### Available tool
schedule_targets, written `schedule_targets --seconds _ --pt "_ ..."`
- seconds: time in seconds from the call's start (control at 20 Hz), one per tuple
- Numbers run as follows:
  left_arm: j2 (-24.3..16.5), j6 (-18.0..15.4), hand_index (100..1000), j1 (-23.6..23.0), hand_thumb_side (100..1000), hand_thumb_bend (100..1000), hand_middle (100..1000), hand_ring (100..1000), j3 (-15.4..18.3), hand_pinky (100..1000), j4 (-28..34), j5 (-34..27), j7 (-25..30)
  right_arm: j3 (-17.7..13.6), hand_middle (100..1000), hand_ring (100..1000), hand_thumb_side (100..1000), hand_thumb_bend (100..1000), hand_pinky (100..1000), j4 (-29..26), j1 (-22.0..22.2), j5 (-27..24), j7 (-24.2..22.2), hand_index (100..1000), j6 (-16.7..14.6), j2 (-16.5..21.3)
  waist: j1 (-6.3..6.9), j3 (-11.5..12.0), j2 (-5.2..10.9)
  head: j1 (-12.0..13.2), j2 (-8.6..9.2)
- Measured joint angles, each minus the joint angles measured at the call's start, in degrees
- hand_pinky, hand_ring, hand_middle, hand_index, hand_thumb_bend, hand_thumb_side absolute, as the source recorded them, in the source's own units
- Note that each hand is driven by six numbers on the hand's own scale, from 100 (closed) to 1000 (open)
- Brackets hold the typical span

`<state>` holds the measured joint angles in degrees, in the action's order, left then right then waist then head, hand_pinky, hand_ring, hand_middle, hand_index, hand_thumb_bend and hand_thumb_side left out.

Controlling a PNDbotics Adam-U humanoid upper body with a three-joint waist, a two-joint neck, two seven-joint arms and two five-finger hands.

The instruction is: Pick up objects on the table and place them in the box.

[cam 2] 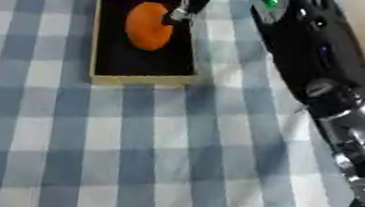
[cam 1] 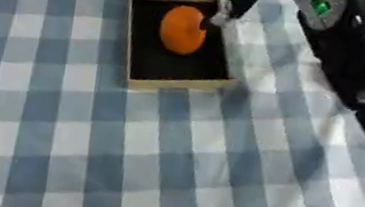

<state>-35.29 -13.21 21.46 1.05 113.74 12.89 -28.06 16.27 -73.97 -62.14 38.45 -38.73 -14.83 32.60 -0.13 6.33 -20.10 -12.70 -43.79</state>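
Orange fruit [cam 1: 182, 30] inside black-lined box [cam 1: 175, 83] on checked cloth [cam 1: 84, 138]; no legible writing.

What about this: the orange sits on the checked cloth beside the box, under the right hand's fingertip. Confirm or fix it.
Wrong in one respect: the orange sits inside the box, on its dark floor, not on the cloth beside it. The left eye view shows this plainly. The rest holds: a fingertip of the right hand is at the orange's edge.
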Motion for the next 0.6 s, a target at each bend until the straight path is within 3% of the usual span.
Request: schedule_targets --seconds 0.25,0.6 --pt "-0.1 0.2 845 -0.4 752 100 738 842 0.4 850 0.0 0.3 -0.2 -1.6 806 845 319 597 639 -5.1 3.2 -3.1 -0.2 919 2.0 6.2 -0.2 -1.1 0.02 1.0 0.0" --pt "-0.6 0.4 845 -0.9 750 100 739 842 1.0 851 0.0 0.8 -0.9 -4.0 813 865 337 608 689 -10.7 12.5 -6.2 0.2 924 3.1 16.0 -0.17 -2.2 0.0 2.9 -0.01"
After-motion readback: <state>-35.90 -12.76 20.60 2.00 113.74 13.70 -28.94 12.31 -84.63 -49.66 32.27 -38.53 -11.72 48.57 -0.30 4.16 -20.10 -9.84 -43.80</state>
